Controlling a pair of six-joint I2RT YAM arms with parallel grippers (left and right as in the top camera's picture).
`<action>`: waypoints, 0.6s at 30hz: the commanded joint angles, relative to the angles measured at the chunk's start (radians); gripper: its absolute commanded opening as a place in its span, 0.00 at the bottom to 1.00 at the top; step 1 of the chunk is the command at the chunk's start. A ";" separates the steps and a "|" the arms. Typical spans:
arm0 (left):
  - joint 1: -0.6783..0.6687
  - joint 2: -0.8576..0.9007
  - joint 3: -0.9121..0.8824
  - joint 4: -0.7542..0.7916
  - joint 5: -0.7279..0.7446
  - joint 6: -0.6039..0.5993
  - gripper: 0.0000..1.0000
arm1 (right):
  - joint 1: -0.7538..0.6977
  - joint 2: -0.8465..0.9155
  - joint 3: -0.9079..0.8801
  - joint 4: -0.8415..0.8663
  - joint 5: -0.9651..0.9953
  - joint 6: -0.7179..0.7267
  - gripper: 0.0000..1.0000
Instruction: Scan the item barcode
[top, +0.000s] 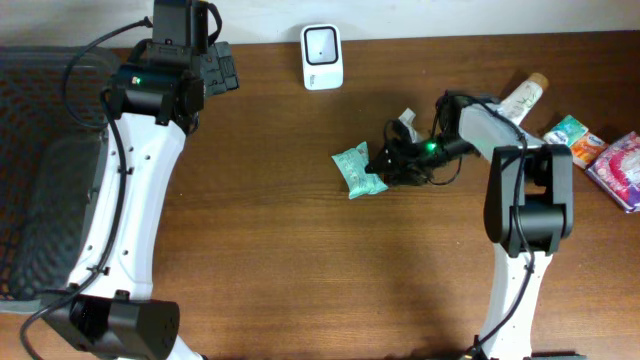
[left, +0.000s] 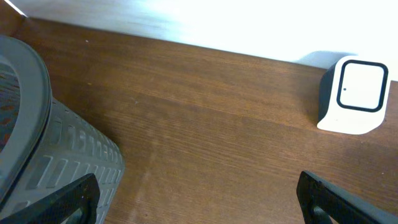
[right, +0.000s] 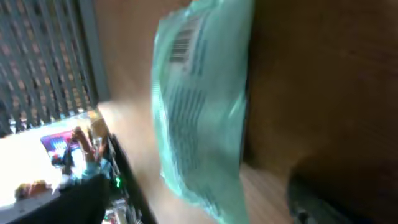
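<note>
Packet lies on the desk, just ahead of the right gripper, whose jaws stand apart and clamp nothing; its barcode side faces them. It looks light, soft, crinkly and slick, so a pinch across one sealed edge, clear of the barcode, should serve best. The left gripper has its jaws spread wide and empty, with the scanner ahead to their right.

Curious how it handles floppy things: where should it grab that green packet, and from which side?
Probably the right edge of the green packet, coming from the right gripper side: it lies flat, and pinching that thin rim leaves the barcode uncovered.
</note>
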 joint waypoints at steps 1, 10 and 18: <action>0.004 0.000 0.004 0.002 -0.007 0.012 0.99 | 0.010 0.003 -0.100 0.128 0.022 0.168 0.80; 0.004 0.000 0.003 0.002 -0.007 0.012 0.99 | 0.060 0.003 -0.222 0.309 -0.090 0.201 0.04; 0.004 0.000 0.004 0.002 -0.007 0.012 0.99 | 0.115 -0.325 0.011 0.241 0.050 0.038 0.04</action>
